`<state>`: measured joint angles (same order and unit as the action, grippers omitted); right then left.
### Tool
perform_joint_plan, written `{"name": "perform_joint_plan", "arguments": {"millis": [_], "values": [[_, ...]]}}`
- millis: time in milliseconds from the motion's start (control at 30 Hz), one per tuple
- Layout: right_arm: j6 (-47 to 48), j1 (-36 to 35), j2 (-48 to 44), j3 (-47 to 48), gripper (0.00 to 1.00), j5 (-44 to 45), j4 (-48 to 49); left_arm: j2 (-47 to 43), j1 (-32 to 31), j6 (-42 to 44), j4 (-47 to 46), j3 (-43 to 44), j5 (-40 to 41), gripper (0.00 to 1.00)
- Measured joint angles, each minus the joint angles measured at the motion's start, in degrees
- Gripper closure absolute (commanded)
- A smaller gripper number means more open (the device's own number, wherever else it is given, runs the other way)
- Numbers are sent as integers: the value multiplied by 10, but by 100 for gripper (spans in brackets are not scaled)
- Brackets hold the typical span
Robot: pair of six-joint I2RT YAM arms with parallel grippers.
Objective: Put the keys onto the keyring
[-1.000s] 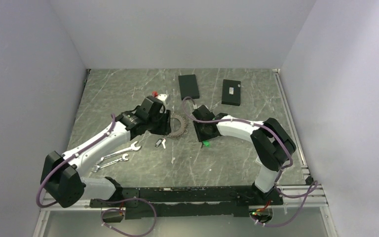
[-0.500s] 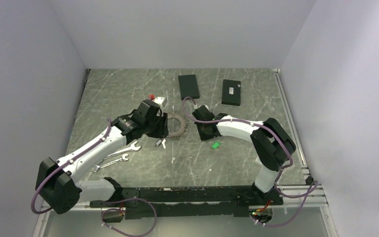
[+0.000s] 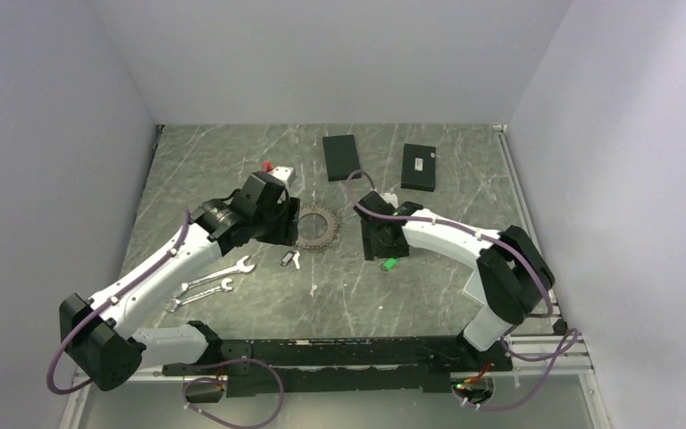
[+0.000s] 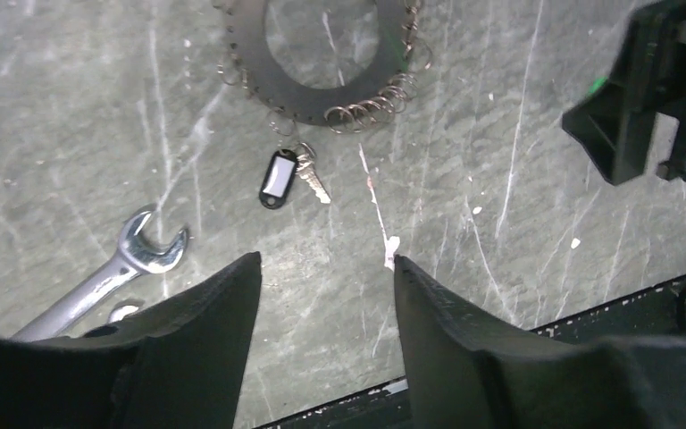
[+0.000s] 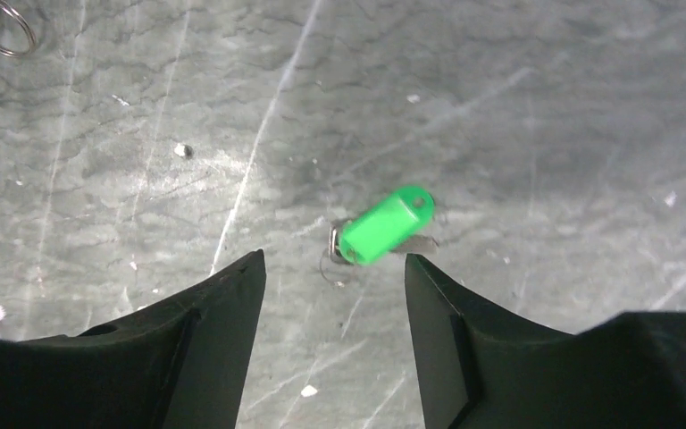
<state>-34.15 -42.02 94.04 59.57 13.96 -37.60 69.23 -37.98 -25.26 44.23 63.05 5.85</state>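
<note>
The keyring lies flat at mid-table, a dark toothed ring with small wire loops hooked on its edge. A key with a black tag rests on the table just beside those loops. A key with a green tag lies on the table right of the keyring. My right gripper hovers over it, open, fingertips either side and short of the tag. My left gripper is open and empty, left of the keyring.
Two wrenches lie left of the black-tag key; one wrench head shows near my left finger. Two flat black boxes sit at the back. The dark base rail runs along the near edge.
The right gripper's jaws have opened and it has shifted right; the green-tag key now lies on the table, slightly further right. The left arm drew back to the left, jaws a little wider.
</note>
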Motion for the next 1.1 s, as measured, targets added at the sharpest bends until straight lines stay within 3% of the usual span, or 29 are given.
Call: {"name": "perform_joint_plan", "arguments": {"millis": [133, 500, 667, 1100], "values": [[-49, -2, -36, 0, 52, 25, -34, -19, 0, 9, 36, 13, 33, 35], [-186, -1, -29, 0, 52, 40, -70, -56, -13, 12, 80, -17, 57, 36], [-233, 0, -9, 0, 62, 39, -70, -58, -22, 12, 80, -17, 64, 36], [-280, 9, 10, -20, 68, 38, -61, -68, -35, 12, 88, -17, 80, 37]]}}
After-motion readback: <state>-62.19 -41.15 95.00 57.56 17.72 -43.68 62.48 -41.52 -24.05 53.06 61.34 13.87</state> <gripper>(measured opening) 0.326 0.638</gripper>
